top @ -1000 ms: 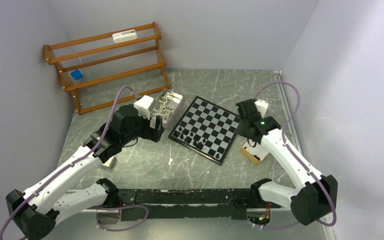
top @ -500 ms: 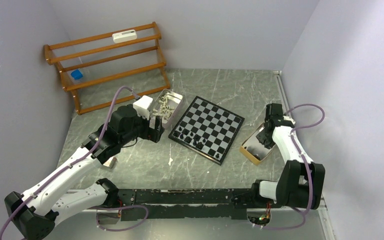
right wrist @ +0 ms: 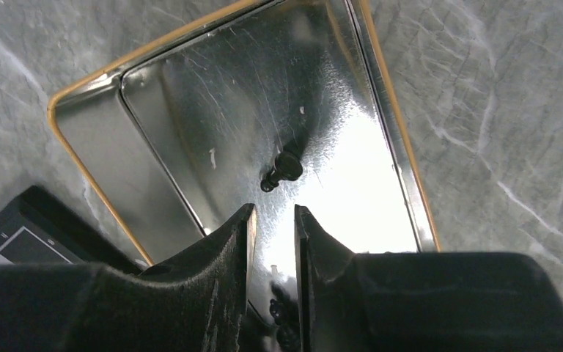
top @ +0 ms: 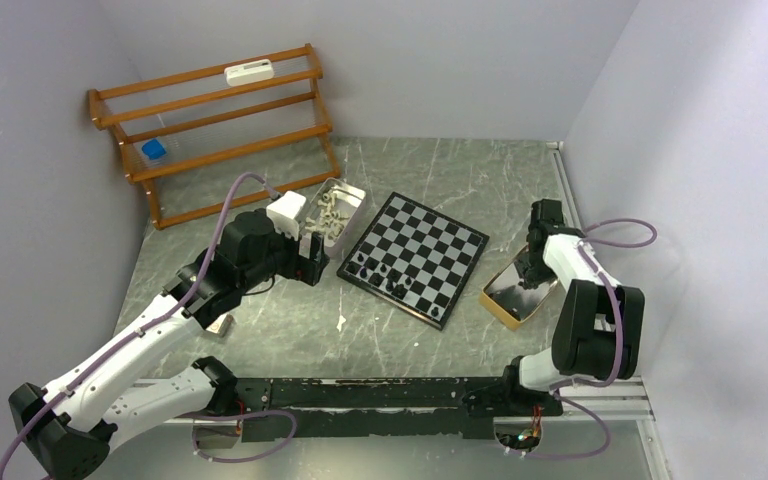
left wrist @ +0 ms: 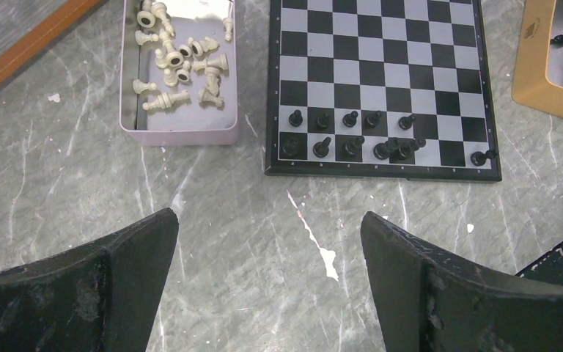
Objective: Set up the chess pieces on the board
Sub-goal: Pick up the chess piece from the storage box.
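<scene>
"Gripper check first: your right gripper (right wrist: 273,220) has its fingers drawn nearly together, just a slit btwn them, nothing in it. It points down into the metal tray (right wrist: 88,110) w/ the orange rim."

"Agreed. One black piece (right wrist: 281,169) lies on its side on that tray's floor, just ahead of your fingertips, not touching them. In the top view your right arm is folded tight: elbow raised close above its base, forearm reaching fwd, wrist bent down over the tray. That tray sits just off the right corner of the board (top: 430,235)."

"And your left gripper (left wrist: 267,220)?"

"Spread wide and empty, hanging over bare table (left wrist: 66,183), facing the board's near edge. Your left arm is stretched long — a diagonal from its base at lower left up to just in front of the lilac tray (left wrist: 179,137), wrist just beside that tray's near end."

"Pieces, quick?"

"The black pieces (left wrist: 350,118) on the board stand in the two rows closest to your left gripper: five in the inner row, the rest along the edge row, one of them alone on the corner square at the right. A couple in the edge row are bunched together — can't tell if they're upright. The white pieces (left wrist: 179,62) lie jumbled in the lilac tray, which sits just beside the board's left side w/ a thin strip of table btwn them."
</scene>
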You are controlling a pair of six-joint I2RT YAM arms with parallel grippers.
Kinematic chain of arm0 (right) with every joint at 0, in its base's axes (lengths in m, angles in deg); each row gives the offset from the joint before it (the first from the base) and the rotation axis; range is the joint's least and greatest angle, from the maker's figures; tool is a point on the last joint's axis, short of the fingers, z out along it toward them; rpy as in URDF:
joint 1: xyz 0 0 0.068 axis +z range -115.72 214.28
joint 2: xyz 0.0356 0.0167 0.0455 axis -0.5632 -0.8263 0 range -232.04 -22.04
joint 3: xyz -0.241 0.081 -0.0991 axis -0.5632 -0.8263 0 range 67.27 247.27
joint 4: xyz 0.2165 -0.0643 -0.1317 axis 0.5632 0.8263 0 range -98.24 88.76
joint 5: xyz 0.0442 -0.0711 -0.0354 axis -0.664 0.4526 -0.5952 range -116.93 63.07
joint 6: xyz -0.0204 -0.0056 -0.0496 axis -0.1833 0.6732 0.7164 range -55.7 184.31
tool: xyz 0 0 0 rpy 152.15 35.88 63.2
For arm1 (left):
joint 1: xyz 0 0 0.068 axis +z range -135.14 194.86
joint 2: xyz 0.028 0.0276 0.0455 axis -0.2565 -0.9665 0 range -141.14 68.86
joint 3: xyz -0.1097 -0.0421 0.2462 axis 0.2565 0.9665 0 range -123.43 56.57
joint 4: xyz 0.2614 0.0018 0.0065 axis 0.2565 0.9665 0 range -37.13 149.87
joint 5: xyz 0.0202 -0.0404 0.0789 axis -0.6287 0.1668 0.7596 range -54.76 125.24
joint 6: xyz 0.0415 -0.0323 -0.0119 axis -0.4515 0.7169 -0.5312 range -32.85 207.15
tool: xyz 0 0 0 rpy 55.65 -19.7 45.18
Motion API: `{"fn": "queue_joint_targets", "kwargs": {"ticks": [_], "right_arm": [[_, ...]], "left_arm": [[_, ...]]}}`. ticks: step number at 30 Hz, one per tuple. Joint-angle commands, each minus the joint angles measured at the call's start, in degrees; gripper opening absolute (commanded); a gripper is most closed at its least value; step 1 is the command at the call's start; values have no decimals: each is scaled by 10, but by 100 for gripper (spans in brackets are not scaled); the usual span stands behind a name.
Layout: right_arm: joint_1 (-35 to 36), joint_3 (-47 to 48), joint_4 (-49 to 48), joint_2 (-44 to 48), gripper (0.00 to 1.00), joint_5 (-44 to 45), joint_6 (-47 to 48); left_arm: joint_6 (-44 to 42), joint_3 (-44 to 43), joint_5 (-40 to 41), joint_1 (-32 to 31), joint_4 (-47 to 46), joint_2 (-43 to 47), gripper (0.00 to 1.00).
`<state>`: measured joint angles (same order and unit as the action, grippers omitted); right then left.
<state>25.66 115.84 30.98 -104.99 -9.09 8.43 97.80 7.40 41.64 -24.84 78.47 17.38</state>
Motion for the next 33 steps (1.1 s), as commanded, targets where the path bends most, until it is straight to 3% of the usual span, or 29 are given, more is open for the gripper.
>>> {"fn": "queue_joint_targets", "kwargs": {"ticks": [1,21,33], "right_arm": [[-6,14,-6,-15,29,31,-55],[-10,21,-42,-92,27,54,-82],[-12,2,-66,-65,0,38,-29]], "left_arm": [[-9,-4,3,-6,-3,1,100],[-9,-5,13,-6,1,-3,100],[-9,-5,12,-5,1,-6,100]]}}
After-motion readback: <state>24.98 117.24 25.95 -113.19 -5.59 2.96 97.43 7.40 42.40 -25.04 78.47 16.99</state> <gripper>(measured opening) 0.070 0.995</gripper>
